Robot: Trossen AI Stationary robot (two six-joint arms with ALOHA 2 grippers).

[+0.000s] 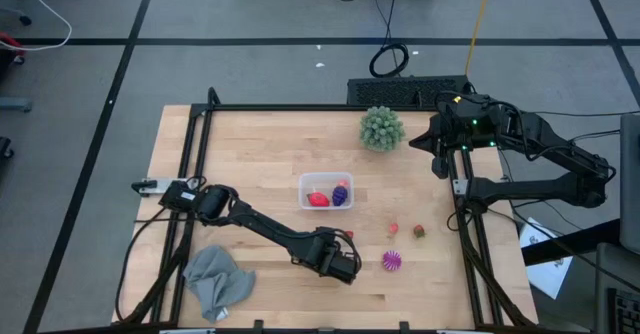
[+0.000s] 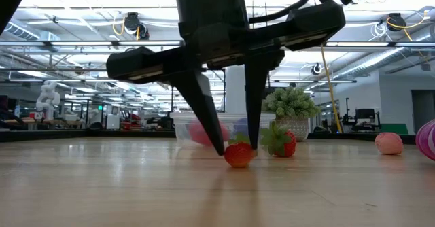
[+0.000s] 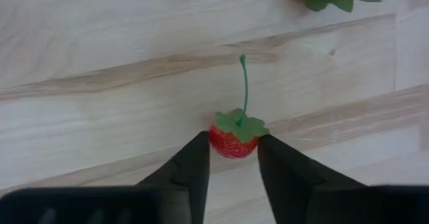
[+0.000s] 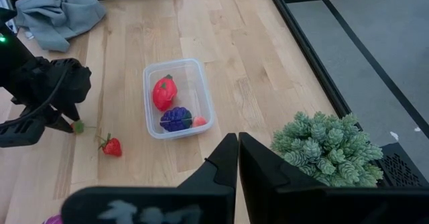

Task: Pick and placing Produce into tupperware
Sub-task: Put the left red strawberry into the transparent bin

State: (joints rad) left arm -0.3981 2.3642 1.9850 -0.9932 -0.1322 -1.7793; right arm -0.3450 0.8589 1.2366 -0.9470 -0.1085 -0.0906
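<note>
On table | strawberry (image 3: 232, 142) between left gripper (image 3: 232, 158) jaws | writing: seemingly none

From my right wrist camera I see my own right gripper (image 4: 237, 158) with its two dark fingers pressed together. Just beyond them sits a green spiky ball (image 4: 328, 150) near the table's black edge rail (image 4: 301, 46). Farther out on the wooden table (image 4: 255, 63) is the clear tub (image 4: 202, 90), holding a red piece (image 4: 163, 92) and a dark purple piece (image 4: 175, 119), with a bit of red (image 4: 199, 121) beside the purple one. A strawberry (image 4: 111, 146) lies on the wood near the tub. The left gripper (image 4: 50, 93) reaches down to the table past it, a green leaf (image 4: 78, 127) at its tip. A grey cloth (image 4: 60, 16) lies crumpled at the far corner.
</note>
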